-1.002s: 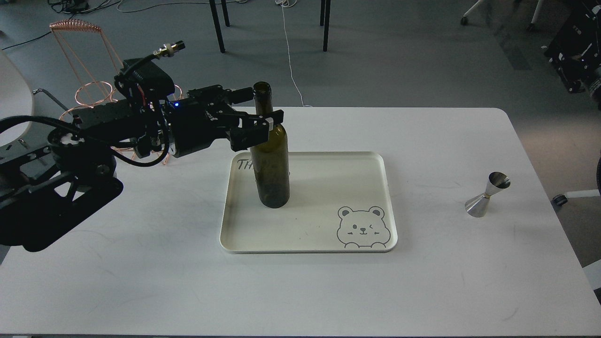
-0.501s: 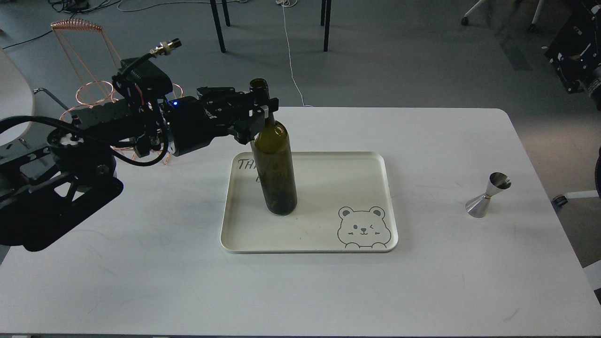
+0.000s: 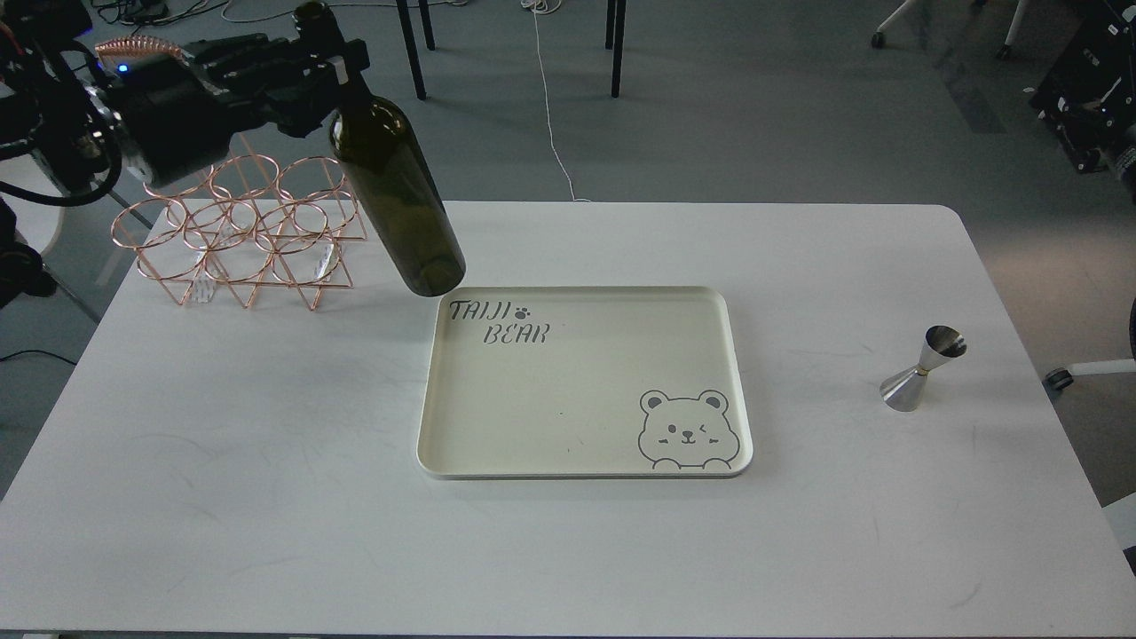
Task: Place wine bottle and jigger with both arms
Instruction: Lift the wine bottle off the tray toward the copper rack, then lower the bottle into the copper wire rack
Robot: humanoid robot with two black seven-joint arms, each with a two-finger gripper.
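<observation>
My left gripper [image 3: 330, 64] is shut on the neck of the dark olive-green wine bottle [image 3: 399, 195]. It holds the bottle in the air at the upper left, tilted, with its base hanging above the tray's far left corner. The small steel jigger [image 3: 923, 368] stands upright on the white table at the right, apart from everything. My right arm and its gripper are partly in view at the top right edge, off the table.
A cream tray [image 3: 710, 306] with a bear drawing lies in the middle of the white table [image 3: 266, 497]. A copper wire bottle rack [image 3: 240, 231] stands at the table's far left. Chair legs and cables are on the floor behind.
My left gripper has lifted the bottle off the tray and swung it up and to the left, tilting it. The copper rack now shows. The jigger has not moved.
</observation>
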